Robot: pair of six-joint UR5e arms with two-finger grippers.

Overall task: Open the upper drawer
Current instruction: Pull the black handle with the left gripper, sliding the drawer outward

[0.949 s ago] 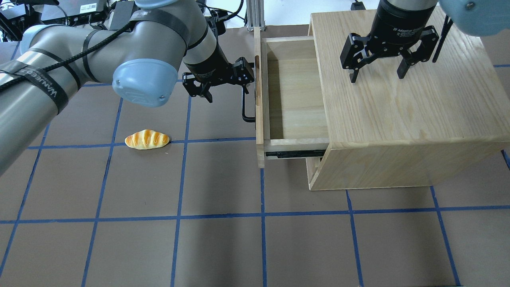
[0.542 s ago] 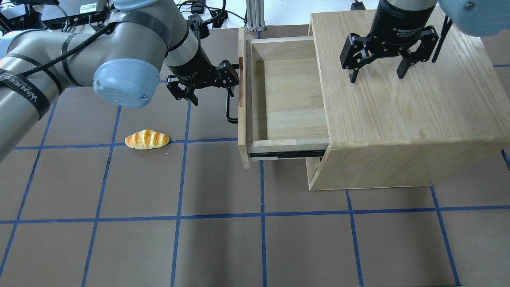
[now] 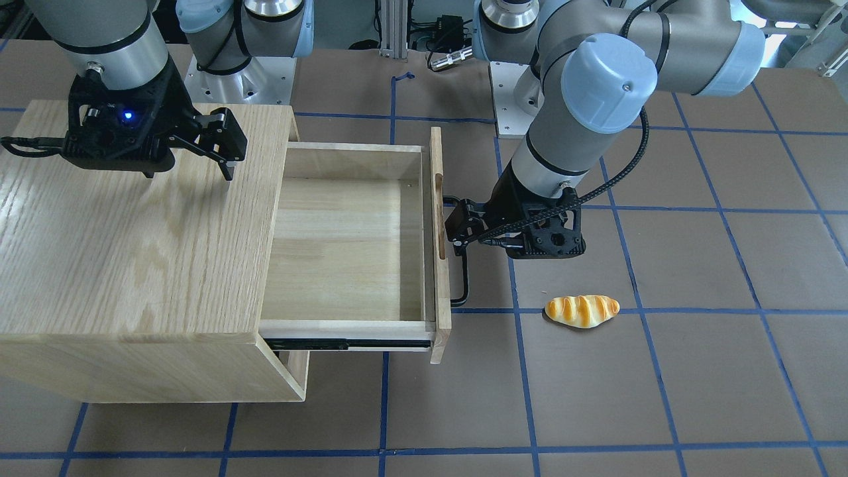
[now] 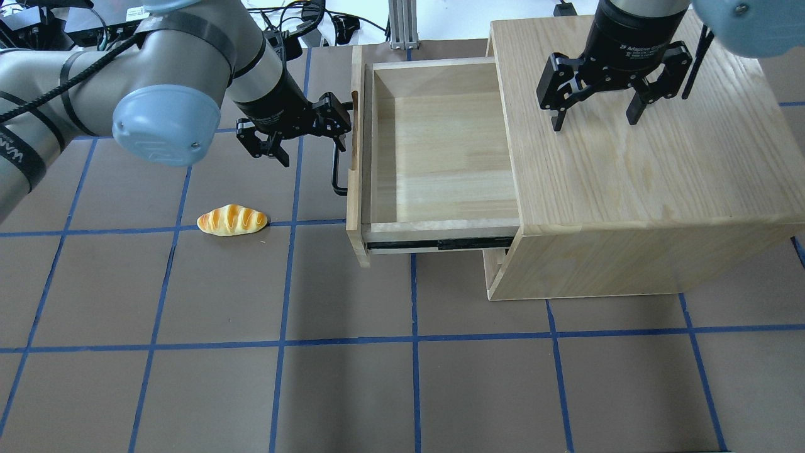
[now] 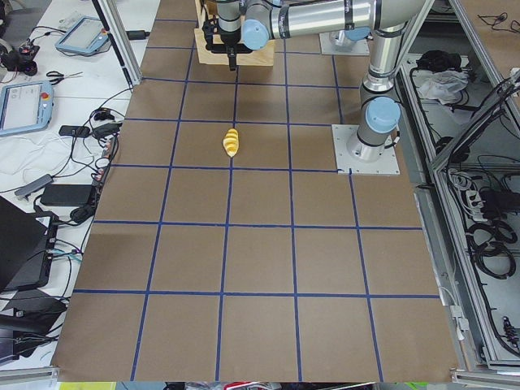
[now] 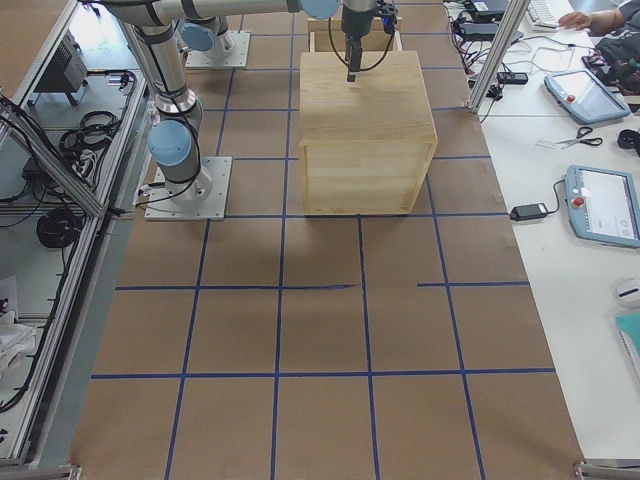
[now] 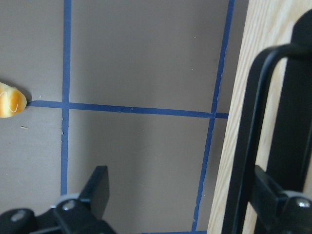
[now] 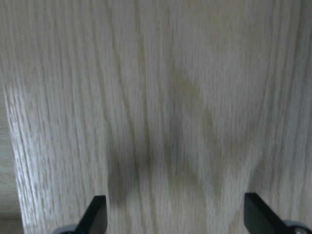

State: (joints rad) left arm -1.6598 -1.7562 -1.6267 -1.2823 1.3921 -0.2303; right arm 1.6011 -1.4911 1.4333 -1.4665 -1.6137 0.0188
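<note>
The drawer has slid further out of the cabinet than it was a moment ago. The left claw has gone back with it. The bread roll and the right claw have stayed where they were.

The table is brown, with blue tape lines that make big squares. Next to the table there is a bench with a tablet and some cables.

The left arm reaches in low across the table. Its claw is spread wide and squeezes nothing. One finger is tucked behind the black handle, between the bar and the drawer's front. The drawer is right beside this claw, on the cabinet side. The bread roll lies near the claw on the other side.

The right arm points straight down. Its claw is spread wide too, low over the cabinet's top and well apart from the drawer's front. I cannot tell if its tips touch the wood.
</note>
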